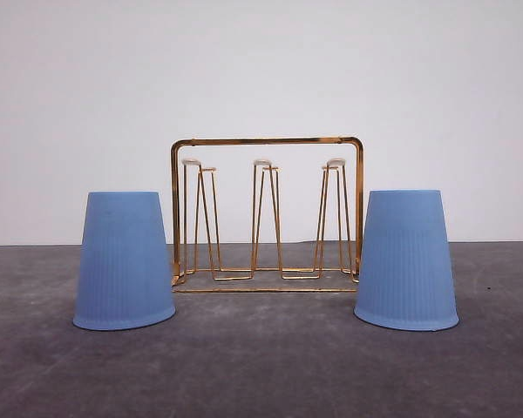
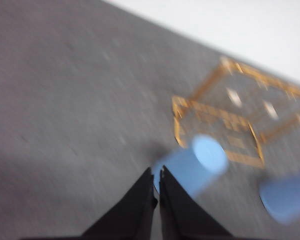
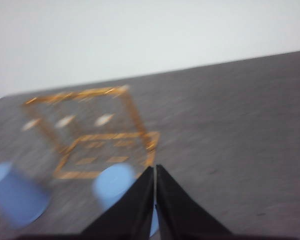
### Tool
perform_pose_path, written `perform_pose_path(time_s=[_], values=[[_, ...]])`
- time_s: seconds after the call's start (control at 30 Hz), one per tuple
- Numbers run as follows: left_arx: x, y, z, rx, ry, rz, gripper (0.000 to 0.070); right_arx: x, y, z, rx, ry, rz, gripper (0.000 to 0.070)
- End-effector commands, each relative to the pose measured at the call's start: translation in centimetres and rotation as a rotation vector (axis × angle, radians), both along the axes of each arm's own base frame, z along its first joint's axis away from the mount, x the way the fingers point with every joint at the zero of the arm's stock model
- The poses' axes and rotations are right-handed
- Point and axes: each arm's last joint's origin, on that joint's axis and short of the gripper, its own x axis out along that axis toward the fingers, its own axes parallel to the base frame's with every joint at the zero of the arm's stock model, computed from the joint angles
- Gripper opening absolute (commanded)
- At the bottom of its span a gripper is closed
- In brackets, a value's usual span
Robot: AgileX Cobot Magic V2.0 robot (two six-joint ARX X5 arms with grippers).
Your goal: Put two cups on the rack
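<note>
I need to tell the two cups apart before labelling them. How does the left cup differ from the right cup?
In the front view, the left cup stands left of the rack, overlapping its left post; the right cup stands to its right, overlapping the right post. The left cup leans slightly left, the right cup slightly right. Both are light blue, ribbed, upside down on the table, and alike in size.

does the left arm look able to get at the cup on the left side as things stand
Probably yes. The left cup stands upside down on the table, clear of the rack, and the shut left gripper is still well away from it with nothing between; it must open first.
</note>
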Motion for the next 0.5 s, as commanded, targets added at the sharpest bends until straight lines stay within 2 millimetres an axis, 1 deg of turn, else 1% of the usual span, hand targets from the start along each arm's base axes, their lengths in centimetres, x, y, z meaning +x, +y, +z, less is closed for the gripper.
perform_pose_path(time_s=[0.0, 0.1, 0.2, 0.47], values=[[0.4, -0.2, 0.7, 0.056, 0.033, -0.092, 0.0003, 0.3, 0.2, 0.2, -0.012, 0.009, 0.063, 0.0001], [1.2, -0.5, 1.3, 0.099, 0.105, -0.218, 0.0003, 0.6, 0.4, 0.1, -0.047, 0.013, 0.13, 0.0001], [1.9, -1.1, 1.6, 0.135, 0.1, -0.306, 0.0003, 0.6, 0.6, -0.1, -0.111, 0.011, 0.171, 0.0001], [2.7, -3.1, 1.3, 0.446, 0.015, -0.597, 0.0003, 0.5, 1.2, -1.2, -0.282, 0.075, 0.24, 0.0001]])
